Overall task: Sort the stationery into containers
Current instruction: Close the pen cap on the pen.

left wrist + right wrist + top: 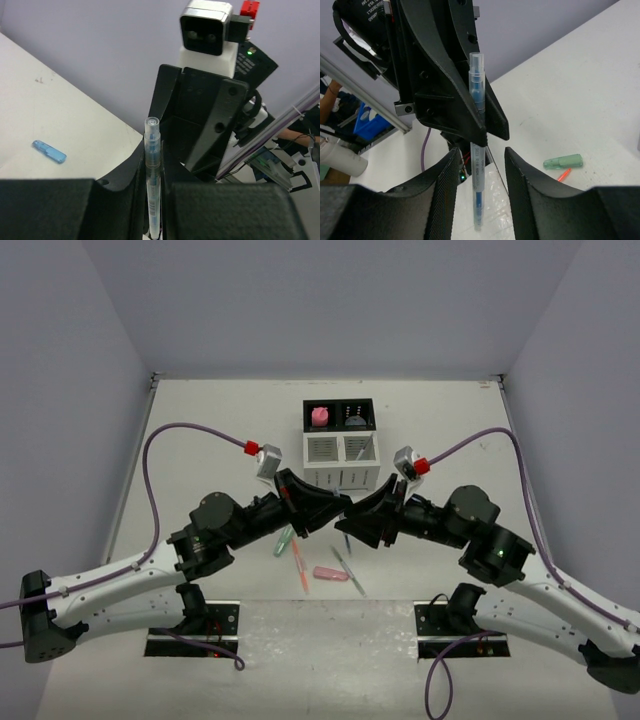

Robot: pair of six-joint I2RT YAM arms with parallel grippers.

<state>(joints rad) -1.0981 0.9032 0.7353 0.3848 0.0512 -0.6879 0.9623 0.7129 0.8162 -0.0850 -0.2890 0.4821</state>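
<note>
Blue pen (476, 85) with a clear barrel is standing upright between the two claws, which meet nose to nose over the middle of the table. The left claw (152, 172) is pinched tight onto the middle of the barrel, and the cap end pokes up past its tips. The right claw (481, 152) sits around the lower part of the same pen, but its fingers are parted. There's a visible gap between each pad and the barrel, so it isn't touching the pen as far as I can see.

Beyond the claws is the organizer (340, 475), with the white slotted bins facing them and the black bins behind. Its front edge is well below both claws, so there's plenty of room on that side. The pink eraser (320, 417) sits in the far-left black bin. The grey puck (355, 418) in the far-right one is hard to make out.

On the near side of the claws, toward the arm bases, the loose stuff lies close together: green marker (283, 540), orange pen (299, 565), pink marker (330, 573) and grey pen (348, 568).

In the left wrist view a blue marker (49, 151) lies alone off to one side of the claw, well short of where the table (200, 420) meets the wall. There's plenty of open white surface either side of the organizer, out to the walls.
</note>
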